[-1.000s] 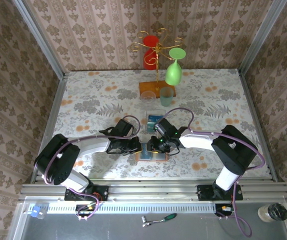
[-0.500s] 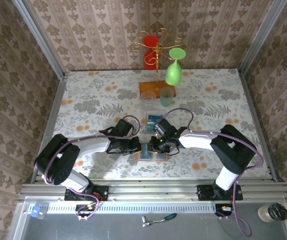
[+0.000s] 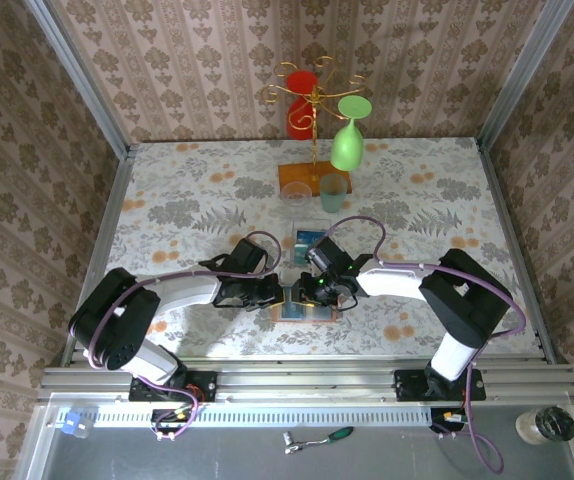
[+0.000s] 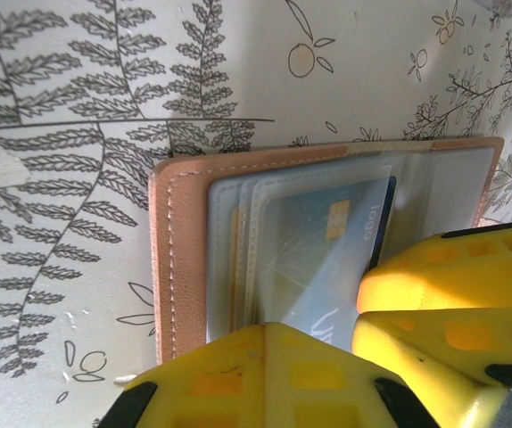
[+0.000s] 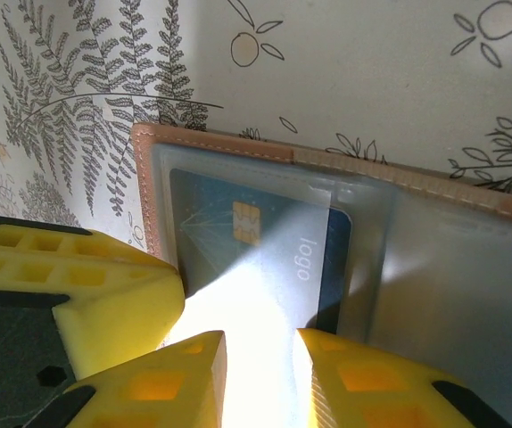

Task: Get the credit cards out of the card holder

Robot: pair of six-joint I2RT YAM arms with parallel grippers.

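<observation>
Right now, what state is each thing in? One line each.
holder, open, lying flat
card, tucked in a clear pocket
left gripper, shut, at the holder's edge
right gripper, slightly open over the card
green glass, hanging upside down on rack

The card holder (image 4: 183, 259) lies open and flat on the table (image 4: 78, 80), which has a cloth with drawn ferns and little fruits. Its brown edge with pale stitches runs down the left side and along the top. Inside are see-through pockets, one on top of the other. A blue card (image 4: 327, 245) sits in a pocket (it has a gold chip and the word "logo"). The left gripper (image 4: 356, 323) is at the bottom. Its two yellow fingers (image 4: 452, 285) are pressed close together and cover the near part of the holder.
</observation>
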